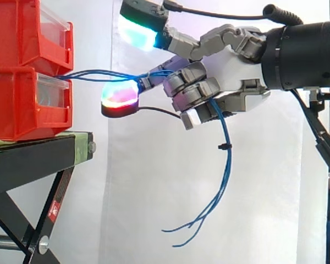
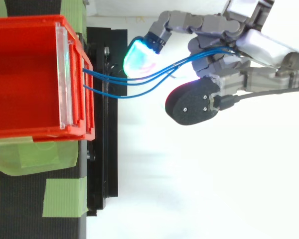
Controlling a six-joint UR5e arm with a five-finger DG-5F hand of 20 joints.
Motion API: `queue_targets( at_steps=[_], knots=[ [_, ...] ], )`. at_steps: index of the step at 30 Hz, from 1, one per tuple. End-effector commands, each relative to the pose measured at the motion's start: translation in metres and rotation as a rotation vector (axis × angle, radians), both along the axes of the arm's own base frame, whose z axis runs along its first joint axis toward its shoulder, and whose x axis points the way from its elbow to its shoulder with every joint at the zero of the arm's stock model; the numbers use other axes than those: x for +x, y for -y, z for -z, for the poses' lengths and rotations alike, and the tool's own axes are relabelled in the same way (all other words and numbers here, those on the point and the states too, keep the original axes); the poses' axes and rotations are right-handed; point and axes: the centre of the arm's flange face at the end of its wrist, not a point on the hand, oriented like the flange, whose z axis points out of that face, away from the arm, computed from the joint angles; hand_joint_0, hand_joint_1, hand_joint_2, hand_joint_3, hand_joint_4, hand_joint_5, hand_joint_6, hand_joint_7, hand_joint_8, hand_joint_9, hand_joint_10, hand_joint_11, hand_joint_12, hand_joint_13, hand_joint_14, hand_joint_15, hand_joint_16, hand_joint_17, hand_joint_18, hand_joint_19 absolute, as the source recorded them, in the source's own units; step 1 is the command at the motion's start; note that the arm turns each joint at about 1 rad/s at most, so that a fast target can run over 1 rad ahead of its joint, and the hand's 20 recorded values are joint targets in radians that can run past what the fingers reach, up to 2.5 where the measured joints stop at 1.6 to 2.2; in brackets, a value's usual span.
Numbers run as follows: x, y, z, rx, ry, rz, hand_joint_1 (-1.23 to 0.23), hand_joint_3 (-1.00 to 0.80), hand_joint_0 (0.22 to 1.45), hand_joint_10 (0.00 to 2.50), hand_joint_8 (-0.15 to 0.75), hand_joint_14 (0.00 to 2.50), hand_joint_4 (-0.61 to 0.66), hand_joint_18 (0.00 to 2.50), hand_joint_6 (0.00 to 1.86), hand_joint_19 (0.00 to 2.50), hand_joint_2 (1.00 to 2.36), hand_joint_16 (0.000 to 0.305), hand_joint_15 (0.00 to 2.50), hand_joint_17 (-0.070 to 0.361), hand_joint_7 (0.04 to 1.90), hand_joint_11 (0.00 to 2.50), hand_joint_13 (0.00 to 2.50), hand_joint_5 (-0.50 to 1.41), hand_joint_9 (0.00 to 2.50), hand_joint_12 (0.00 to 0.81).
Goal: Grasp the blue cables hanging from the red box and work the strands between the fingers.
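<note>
The hand (image 1: 231, 66) is closed around the blue cables (image 1: 227, 157), its fingers curled over the bundle. One glowing pad (image 1: 137, 30) is raised toward 11 o'clock, and another (image 1: 120, 94) sits just under the strands.

From the stacked red bins (image 1: 16, 104) at 9 o'clock, the cables cross almost level to the hand. They pass through it and hang toward 6 o'clock, with their loose ends splaying by 7.

That crossing looks to have little slack. Any drift of the hand toward 3 o'clock would likely tug the strands out of the bin, or slide the bin along the black stand (image 1: 33, 159).

Loosening the curl to rub the strands risks dropping some. The small black tie (image 1: 224, 146) could also snag on a finger.
</note>
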Motion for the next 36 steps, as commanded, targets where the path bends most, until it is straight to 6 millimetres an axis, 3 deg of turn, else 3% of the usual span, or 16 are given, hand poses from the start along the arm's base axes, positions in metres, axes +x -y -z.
queue_targets(
  at_steps=[1,13,23,36],
  knots=[
    [-0.002,0.0,-0.002,0.001,-0.003,0.0,-0.63,-0.86,0.87,2.5,0.427,2.5,0.29,1.38,0.01,0.82,1.01,0.06,1.64,0.134,1.27,2.47,1.01,0.23,0.72,0.519],
    [-0.004,0.0,0.0,0.005,-0.023,-0.003,-0.66,-0.77,0.91,2.5,0.427,2.5,0.29,1.38,0.0,0.82,1.01,0.06,1.64,0.134,1.3,2.47,1.01,0.24,0.72,0.519],
    [-0.013,-0.001,-0.021,-0.018,-0.023,-0.004,-0.67,-0.74,0.93,2.5,0.427,2.5,0.27,1.38,0.0,0.82,1.01,0.06,1.64,0.134,1.35,2.47,1.01,0.23,0.72,0.519],
    [-0.011,-0.005,-0.022,-0.034,-0.009,0.025,-0.69,-0.72,0.95,2.5,0.427,2.5,0.28,1.38,0.26,0.82,1.01,0.06,1.64,0.134,1.28,2.47,1.01,0.18,0.72,0.519]
  ],
)
